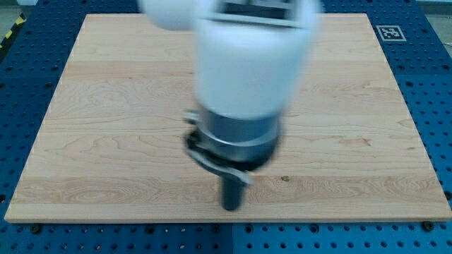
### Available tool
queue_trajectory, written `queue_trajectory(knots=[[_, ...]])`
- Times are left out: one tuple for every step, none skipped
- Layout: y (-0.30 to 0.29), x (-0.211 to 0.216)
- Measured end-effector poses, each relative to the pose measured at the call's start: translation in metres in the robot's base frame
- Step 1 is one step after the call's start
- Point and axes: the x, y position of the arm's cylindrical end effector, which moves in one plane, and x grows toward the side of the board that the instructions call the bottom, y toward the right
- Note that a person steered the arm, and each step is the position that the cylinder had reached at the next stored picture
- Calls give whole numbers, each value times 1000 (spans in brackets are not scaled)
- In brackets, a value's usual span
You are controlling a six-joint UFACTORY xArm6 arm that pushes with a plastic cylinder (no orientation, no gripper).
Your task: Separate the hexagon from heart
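Board, left part: the wooden board (106, 106) lies on a blue perforated table (21, 85); from the left edge to the arm its surface shows plain wood grain and no block of any colour
Arm, centre: the white arm body (247, 56) is blurred and fills the middle of the scene from the far edge down toward the near edge; below it sits a dark collar (236, 141); whatever lies on the board under this bulk is hidden
Tip: the rod (232, 187) points down at the near centre of the board; the tip (232, 208) stands close to the near edge and touches no block that shows
Jaws: the arm carries none; it ends in the bare rod, so nothing is spread, pressed together or pinching
Board, right part: a small dark mark (284, 178) lies in the wood just right of the rod; it looks like a knot, not a block; a printed black and white marker (390, 32) sits at the far right corner
Hexagon and heart: neither shows anywhere; if they are on the board they can only be behind the arm, far of the tip
Deciding relation: which way the hexagon lies from the tip, and on which side of it the heart sits, cannot be told; the push direction stays open until the arm clears the view
Task state: as a judgement, the separation cannot be confirmed as started or finished
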Motion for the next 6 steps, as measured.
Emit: queue_trajectory(knots=[[-48,-54],[-48,-55],[-11,-60],[30,-63],[54,-63],[61,-64]])
